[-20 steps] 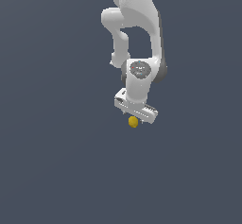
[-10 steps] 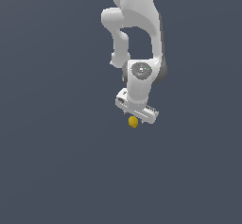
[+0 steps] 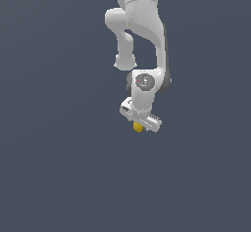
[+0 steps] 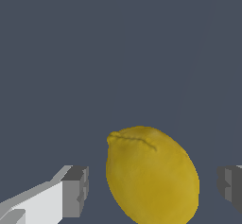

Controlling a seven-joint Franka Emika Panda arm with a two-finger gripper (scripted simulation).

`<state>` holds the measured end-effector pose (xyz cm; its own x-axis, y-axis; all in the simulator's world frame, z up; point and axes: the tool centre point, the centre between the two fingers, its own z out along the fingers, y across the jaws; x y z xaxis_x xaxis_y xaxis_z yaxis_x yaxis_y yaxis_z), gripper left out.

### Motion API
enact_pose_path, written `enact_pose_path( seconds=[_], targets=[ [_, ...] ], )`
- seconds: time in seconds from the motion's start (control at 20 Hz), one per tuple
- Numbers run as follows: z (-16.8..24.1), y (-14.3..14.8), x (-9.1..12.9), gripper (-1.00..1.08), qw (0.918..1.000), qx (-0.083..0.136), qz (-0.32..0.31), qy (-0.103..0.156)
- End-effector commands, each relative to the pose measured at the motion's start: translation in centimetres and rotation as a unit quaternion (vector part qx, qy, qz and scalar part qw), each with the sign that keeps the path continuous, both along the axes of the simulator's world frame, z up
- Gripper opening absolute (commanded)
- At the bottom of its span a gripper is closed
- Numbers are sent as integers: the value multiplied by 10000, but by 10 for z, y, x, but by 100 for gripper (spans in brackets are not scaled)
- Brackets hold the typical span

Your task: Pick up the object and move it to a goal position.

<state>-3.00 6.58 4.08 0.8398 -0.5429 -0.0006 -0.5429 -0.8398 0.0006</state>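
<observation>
Plain dk grey bkgd; gripper (image 4: 151, 190) fingers spread either side of lemon (image 4: 151, 176), not touching; no writing legible.

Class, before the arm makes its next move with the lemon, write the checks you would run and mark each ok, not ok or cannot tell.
1. Lemon lies between the fingers: ok.
2. Gripper sits right over the lemon in the exterior view: ok.
3. Jaws stand wider than the lemon, with gaps on both sides in the wrist view: ok.
4. Jaws closed on the lemon: not ok, still open.
5. Fingers low enough to grip its middle: cannot tell.
6. Goal position in sight: cannot tell, neither view shows a marker.
</observation>
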Motion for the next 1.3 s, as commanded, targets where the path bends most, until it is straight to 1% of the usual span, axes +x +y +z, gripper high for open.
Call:
enact_pose_path(
  seconds=[0.0,0.2,0.25,0.85,1.05,1.25],
  targets=[
    [-8,0,0,100,10000,1,-2,-4],
    [-12,0,1,100,10000,1,-6,-4],
    [-12,0,1,-100,10000,1,-6,-4],
    [-11,1,2,-100,10000,7,7,-20],
    [-3,-2,8,-100,9999,36,69,-118],
    [13,-8,20,-100,9993,91,189,-306]
  ],
)
